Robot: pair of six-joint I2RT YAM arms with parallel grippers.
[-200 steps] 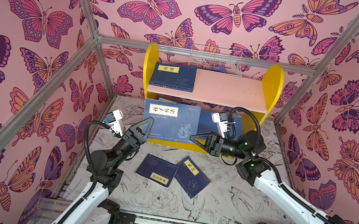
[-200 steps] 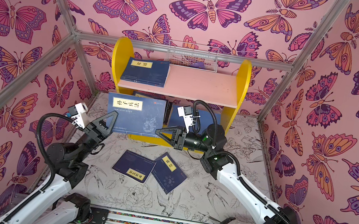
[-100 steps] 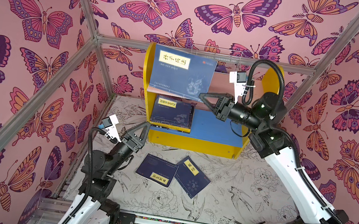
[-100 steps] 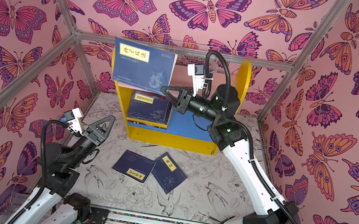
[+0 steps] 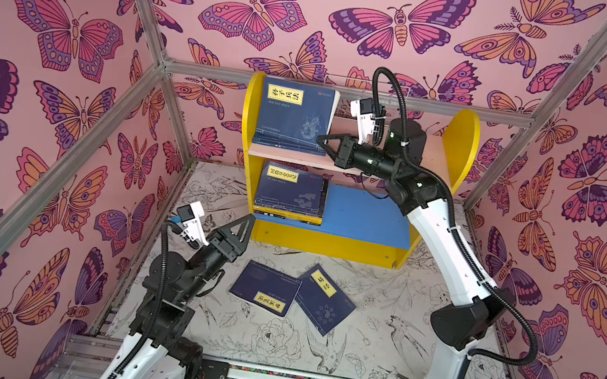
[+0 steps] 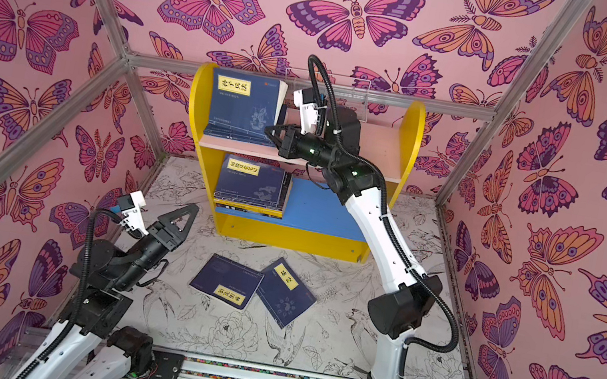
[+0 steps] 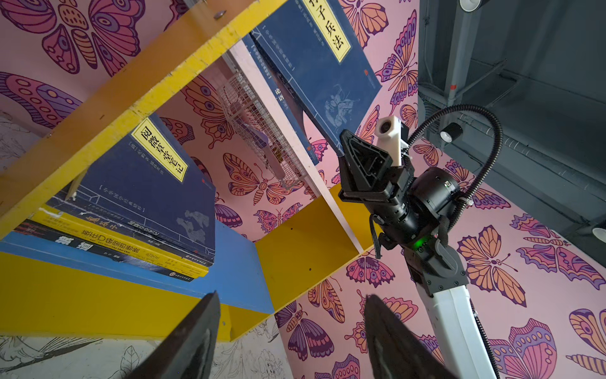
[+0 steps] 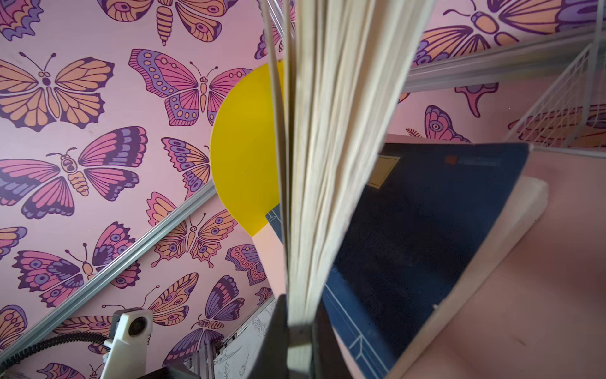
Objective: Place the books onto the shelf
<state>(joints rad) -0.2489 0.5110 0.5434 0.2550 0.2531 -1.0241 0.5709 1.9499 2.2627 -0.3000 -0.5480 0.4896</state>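
Over on the left, the left arm's black parallel gripper (image 5: 242,226) is hanging above the flower-printed floor mat (image 5: 372,337), just in front of the small two-tier shelf with yellow round-topped side panels (image 5: 458,142). Its jaws are standing well apart in the left wrist view, with nothing between them, so it's released and empty.

Moving right, two thin navy paperbacks with yellow title labels are lying flat on the mat: one (image 5: 265,288) and a second (image 5: 324,299) tilted diamond-wise, touching or slightly overlapping at the edges, both apart from the shelf's yellow front board.

Behind them, on the blue lower board (image 5: 368,219), a stack of books (image 5: 290,194) is sitting against the left side panel, navy one on top, a yellow cover and a black one under it in the left wrist view.

Up on the pale pink upper board (image 5: 432,154), a big navy paperback with a yellow label (image 5: 293,117) is standing tilted over another navy book (image 8: 436,229) lying flat there. The right arm's black gripper (image 5: 322,144) is clenching that tilted book at its lower right corner, pages fanning out in the right wrist view.
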